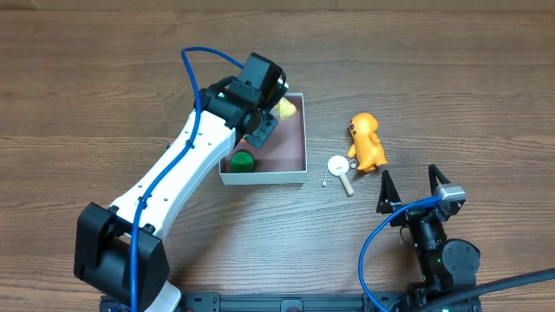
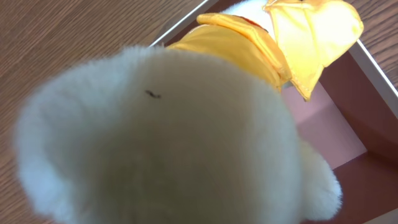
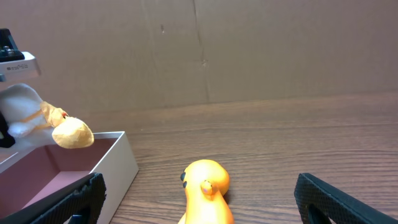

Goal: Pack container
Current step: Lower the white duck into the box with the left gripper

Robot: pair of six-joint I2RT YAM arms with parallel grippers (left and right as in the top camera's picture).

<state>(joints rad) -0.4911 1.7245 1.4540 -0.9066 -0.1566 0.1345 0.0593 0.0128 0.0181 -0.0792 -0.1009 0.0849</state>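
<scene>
- Two arms stand at the near edge of a brown wooden table (image 1: 104,69); the white left arm reaches out to the middle of it.
- The container (image 1: 305,143), a shallow square box with white walls and a dusty pink inside, lies in the middle of the table, under the end of the left arm.
- The left gripper (image 1: 263,124) is over the far part of the container and is closed on a white plush toy (image 1: 286,108) with yellow parts.
- In the left wrist view the plush toy (image 2: 161,137) fills almost the whole picture, so the fingers themselves are hidden. Behind it the pink floor and a white wall of the container (image 2: 379,68) are visible.
- In the right wrist view the plush toy (image 3: 37,118) hangs above the rim of the container (image 3: 121,165) and does not rest on the floor.
- One green round toy (image 1: 242,161) lies inside the container, in its near left corner.
- An orange toy animal (image 1: 367,140) lies on the table to the right of the container, apart from it.
- Between them, nearer to the orange toy, lies a small white disc with a beige handle (image 1: 338,165).
- The right gripper (image 1: 408,173) is at the near right, its fingers spread wide and nothing between them. The orange toy animal (image 3: 205,190) lies just in front of it.
</scene>
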